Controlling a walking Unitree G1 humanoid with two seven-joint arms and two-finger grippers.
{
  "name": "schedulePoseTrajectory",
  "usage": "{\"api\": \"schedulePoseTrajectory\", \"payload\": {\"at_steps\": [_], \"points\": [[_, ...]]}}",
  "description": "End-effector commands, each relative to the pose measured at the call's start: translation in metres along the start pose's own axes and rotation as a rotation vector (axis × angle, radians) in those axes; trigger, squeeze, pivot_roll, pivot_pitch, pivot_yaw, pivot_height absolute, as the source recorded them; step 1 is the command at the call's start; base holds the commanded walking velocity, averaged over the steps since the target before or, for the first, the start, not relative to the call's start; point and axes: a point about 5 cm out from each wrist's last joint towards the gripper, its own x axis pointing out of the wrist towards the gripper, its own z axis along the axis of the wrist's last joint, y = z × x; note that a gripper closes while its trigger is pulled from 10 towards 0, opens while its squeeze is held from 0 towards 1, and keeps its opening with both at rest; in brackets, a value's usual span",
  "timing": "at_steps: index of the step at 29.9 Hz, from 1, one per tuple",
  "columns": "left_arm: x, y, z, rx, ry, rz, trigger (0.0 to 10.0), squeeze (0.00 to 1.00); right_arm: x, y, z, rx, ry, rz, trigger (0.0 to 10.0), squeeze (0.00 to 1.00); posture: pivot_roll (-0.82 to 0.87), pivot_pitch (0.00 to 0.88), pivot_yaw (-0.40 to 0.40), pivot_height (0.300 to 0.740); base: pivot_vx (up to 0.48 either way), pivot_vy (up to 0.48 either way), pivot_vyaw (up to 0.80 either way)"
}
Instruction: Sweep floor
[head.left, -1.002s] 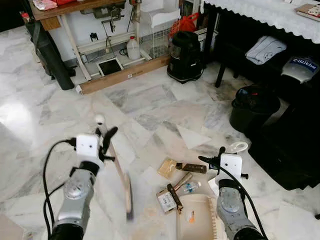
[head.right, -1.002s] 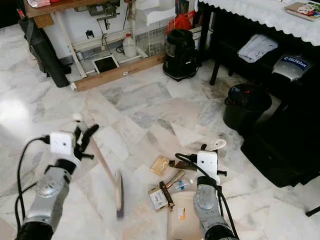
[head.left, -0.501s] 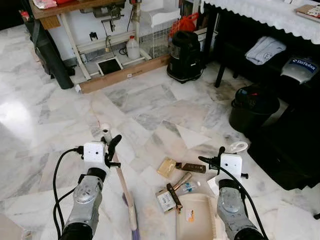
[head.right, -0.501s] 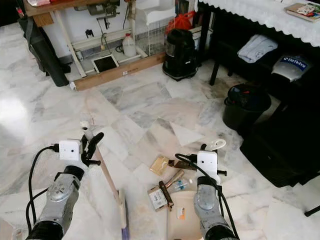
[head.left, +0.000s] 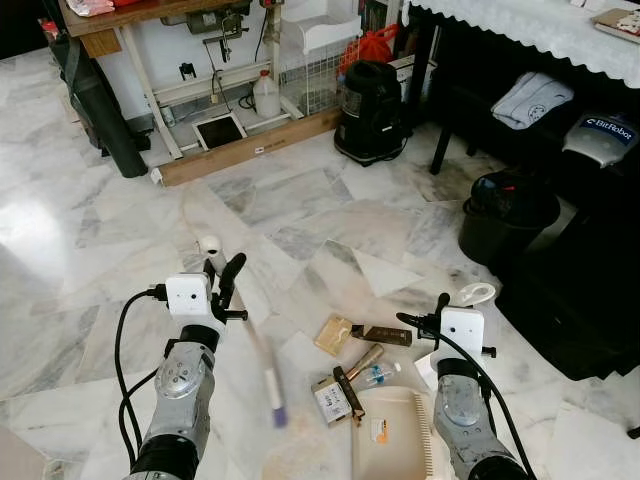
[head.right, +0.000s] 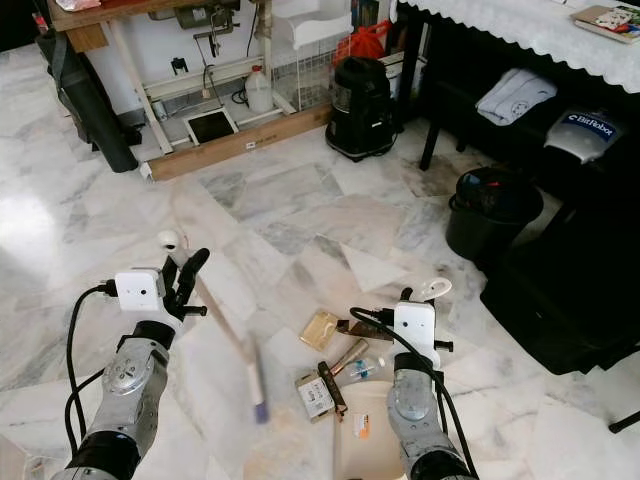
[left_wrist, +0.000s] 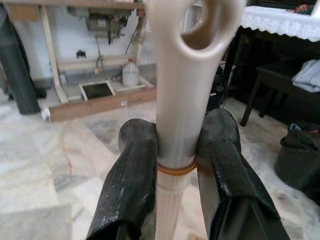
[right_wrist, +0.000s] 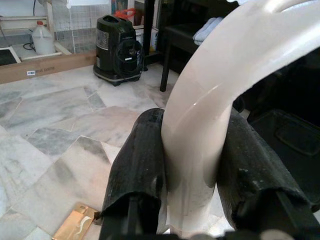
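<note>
- Left wrist view: the left gripper has its jaws pinching the beige broom handle just below the hanging loop at its end, one black finger on each side.
- From the head camera, that handle slants down from the left gripper across the marble floor to the broom head, which is blurred, with a purple edge, near the litter.
- The right gripper has its jaws pressed onto the curved cream handle of the dustpan; the pan lies flat on the floor just in front of the right arm, with a small orange scrap in it.
- Litter lies between the broom head and the dustpan: a tan packet, a dark brown bar, a small carton with a dark strip across it, a gold tube and a clear little bottle.
- Farther off, a black vacuum cleaner stands beside a dark counter leg, a black bucket sits to the right, and a white jug stands by a long wooden board under a workbench.
- A white lace cloth covers the counter at the upper right, with folded cloth on a shelf beneath it.
</note>
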Motion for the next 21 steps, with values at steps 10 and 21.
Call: {"api": "schedulePoseTrajectory", "payload": {"at_steps": [10, 21], "points": [[-0.002, 0.002, -0.006, -0.037, 0.045, -0.068, 10.0, 0.00, -0.008, 0.003, -0.010, -0.025, 0.049, 0.034, 10.0, 0.00, 0.09, 0.107, 0.026, 0.740, 0.000, 0.000, 0.00], [-0.002, 0.015, -0.001, 0.000, 0.023, -0.036, 10.0, 0.00, -0.008, 0.003, -0.010, -0.024, 0.049, 0.034, 10.0, 0.00, 0.09, 0.108, 0.028, 0.740, 0.000, 0.000, 0.00]]}}
